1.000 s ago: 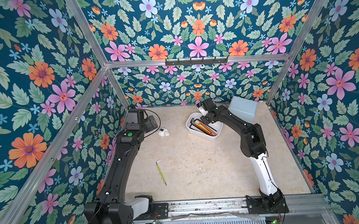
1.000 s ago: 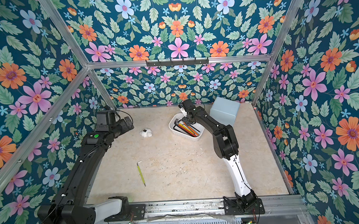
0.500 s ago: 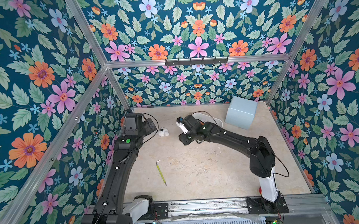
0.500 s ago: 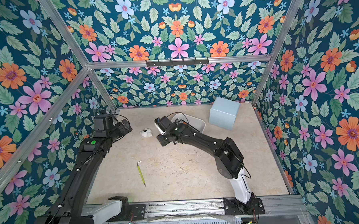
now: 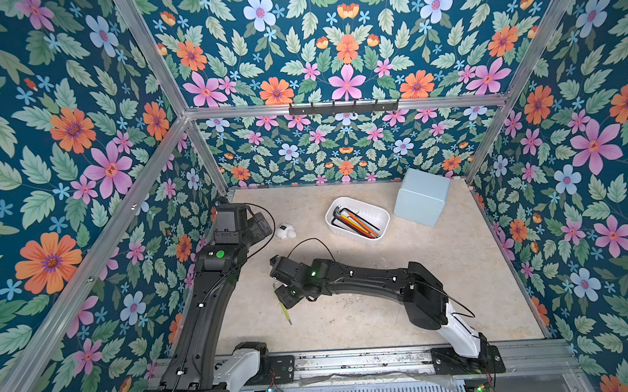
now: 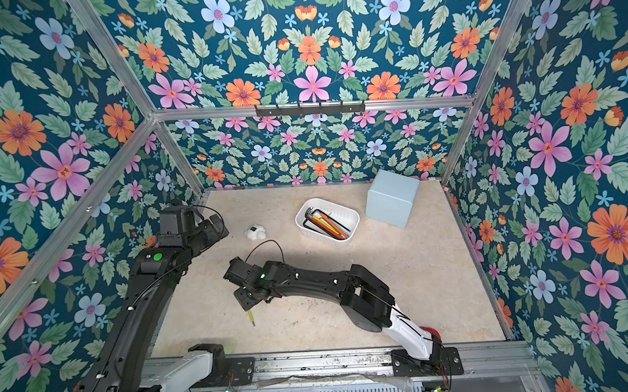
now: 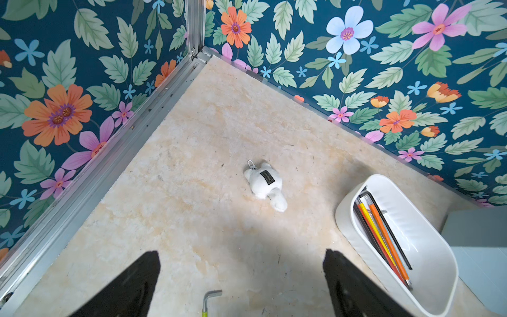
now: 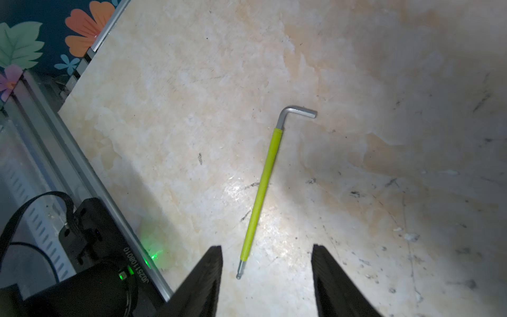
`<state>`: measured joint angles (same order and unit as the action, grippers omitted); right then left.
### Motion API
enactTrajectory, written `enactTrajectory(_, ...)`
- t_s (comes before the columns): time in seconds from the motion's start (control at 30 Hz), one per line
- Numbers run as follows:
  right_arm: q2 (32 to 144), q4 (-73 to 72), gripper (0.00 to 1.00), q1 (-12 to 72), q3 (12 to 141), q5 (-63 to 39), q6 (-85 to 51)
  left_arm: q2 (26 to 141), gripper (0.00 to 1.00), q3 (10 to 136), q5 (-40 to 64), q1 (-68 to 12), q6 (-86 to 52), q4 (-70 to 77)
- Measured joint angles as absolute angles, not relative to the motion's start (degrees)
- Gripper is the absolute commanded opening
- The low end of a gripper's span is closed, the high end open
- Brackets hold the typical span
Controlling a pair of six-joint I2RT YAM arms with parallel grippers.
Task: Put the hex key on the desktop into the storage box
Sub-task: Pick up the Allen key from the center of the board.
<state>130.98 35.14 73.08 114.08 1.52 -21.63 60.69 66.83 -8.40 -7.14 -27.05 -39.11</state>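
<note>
The hex key [image 8: 263, 186], with a yellow-green sleeve and a bare bent end, lies flat on the beige desktop [image 5: 454, 271]. In both top views only its lower part [image 5: 285, 312] [image 6: 251, 316] shows below my right gripper [image 5: 283, 301]. In the right wrist view the right gripper [image 8: 267, 247] is open, hanging over the key's ball end without touching it. My left gripper [image 7: 241, 251] is open and empty near the left wall [image 5: 264, 226]. The white storage box [image 5: 350, 234] [image 6: 321, 236] [image 7: 348, 225] holds several hex keys at the back.
A pale blue cube box [image 5: 420, 199] [image 6: 391, 197] stands right of the storage box, by the back wall. A small white plush toy [image 5: 284, 231] [image 7: 264, 182] lies left of the storage box. Floral walls and aluminium rails enclose the desktop.
My right arm has swung from the storage box forward and left, and now hangs over the hex key on the desktop. The left arm has hardly moved.
</note>
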Motion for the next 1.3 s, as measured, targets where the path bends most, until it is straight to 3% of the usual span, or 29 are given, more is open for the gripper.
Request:
enactTrajectory(0.3,145.01,43.79,0.56,77.01,130.89,4.82,-25.76,57.1,0.99,63.0,-6.11,-6.85,-24.75,-39.46)
enactTrajectory(0.53,148.81,49.12,0.54,77.41,134.8,10.04,-28.08,56.21,0.99,60.66,-3.84,-6.81,-24.03,-38.79)
enactTrajectory(0.73,149.08,50.24,0.36,77.71,134.85,12.03,-28.84,54.94,0.99,59.11,-2.76,-7.07,-24.12,-37.95)
enactTrajectory(0.9,149.23,51.42,0.02,77.84,134.82,13.15,-29.5,53.98,0.99,58.06,-2.63,-7.09,-25.17,-37.74)
enactTrajectory(1.1,147.89,50.52,0.0,77.97,131.79,13.61,-30.04,54.13,0.99,57.89,-2.7,-7.07,-25.17,-36.86)
enactTrajectory(1.3,141.03,46.83,0.0,77.1,120.57,12.82,-28.71,55.02,0.99,57.89,-2.9,-6.96,-25.65,-36.1)
